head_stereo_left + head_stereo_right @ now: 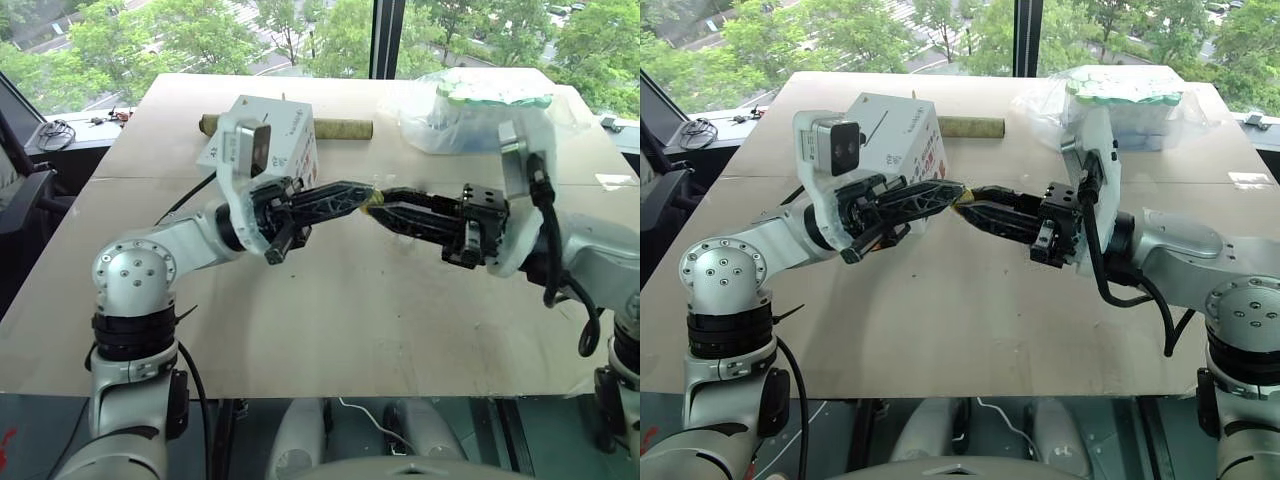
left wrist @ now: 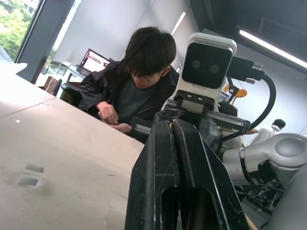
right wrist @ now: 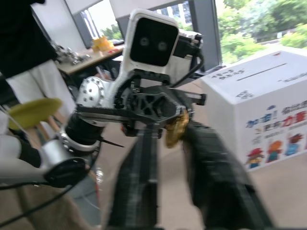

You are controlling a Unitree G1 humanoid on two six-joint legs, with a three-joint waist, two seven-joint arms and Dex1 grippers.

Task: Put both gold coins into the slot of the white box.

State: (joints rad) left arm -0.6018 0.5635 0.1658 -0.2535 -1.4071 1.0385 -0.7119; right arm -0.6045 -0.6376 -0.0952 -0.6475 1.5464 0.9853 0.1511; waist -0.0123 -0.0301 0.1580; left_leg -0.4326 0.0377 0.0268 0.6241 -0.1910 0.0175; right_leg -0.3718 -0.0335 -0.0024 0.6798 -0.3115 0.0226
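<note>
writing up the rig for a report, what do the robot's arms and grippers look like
Both arms are silver-grey metal with round bolted joint housings and black bands. Each wrist wears a white shell carrying a small camera block. The left gripper and right gripper each have two long black fingers with latticed, truss-like sides. Black cables loop along the right forearm and trail under the left arm.

- My two head views look forward and down over the table (image 1: 330, 330), sharing it.
- Each wrist view faces the opposite arm closely; the white box (image 3: 268, 110) sits at 3 o'clock in the right one.
</note>
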